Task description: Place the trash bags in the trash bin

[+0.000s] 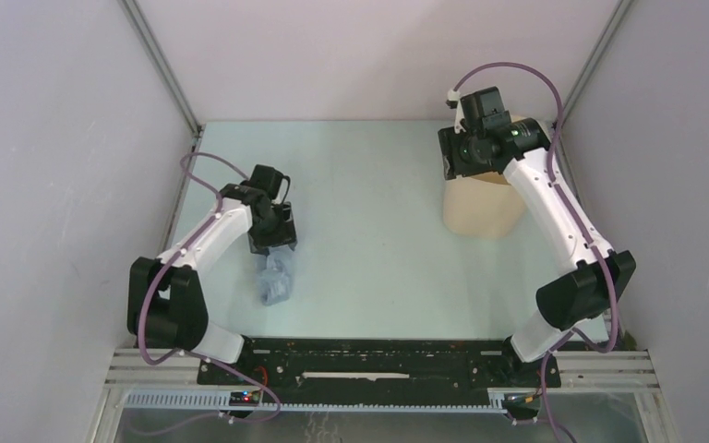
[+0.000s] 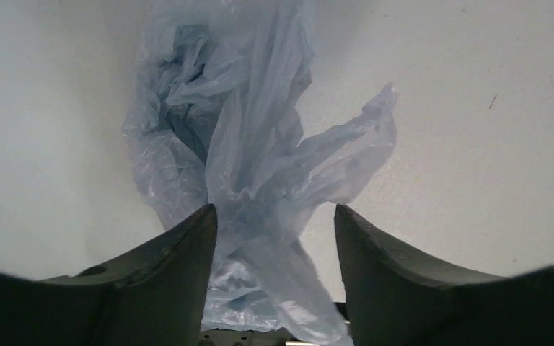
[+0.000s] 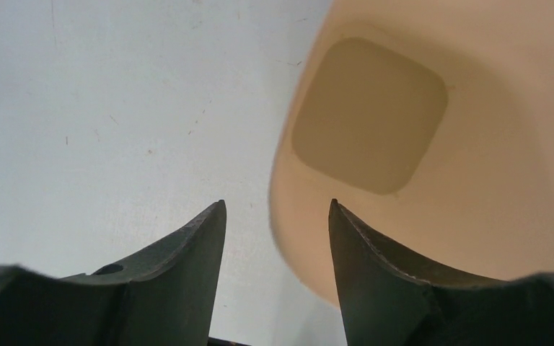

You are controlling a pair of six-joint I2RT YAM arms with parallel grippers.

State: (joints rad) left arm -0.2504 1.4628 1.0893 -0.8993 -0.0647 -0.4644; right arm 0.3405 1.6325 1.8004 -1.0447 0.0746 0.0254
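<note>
Between the parted fingers of the left end effector (image 2: 274,207) runs a twisted strand of the trash bag (image 2: 260,130). The film lies in the gap, and the fingers do not look closed on it. Beyond the tips the bag spreads into a crumpled pale-blue heap on the desk (image 1: 378,240), at its left side and well apart from the trash bin (image 1: 485,210) at the far right. The right end effector (image 3: 278,204) hangs above the bin's rim, fingers apart with nothing between them. Its wrist view looks down to the bin's bare floor, so no bag is inside yet.

The bag looks nearly weightless, soft and slippery, and should sag and trail rather than keep a shape. A single layer would likely slide out of a grip, so the bunched strand in the middle seems the best place to close on, low enough to catch several folds. Loose flaps may snag on the bin's rim.
</note>
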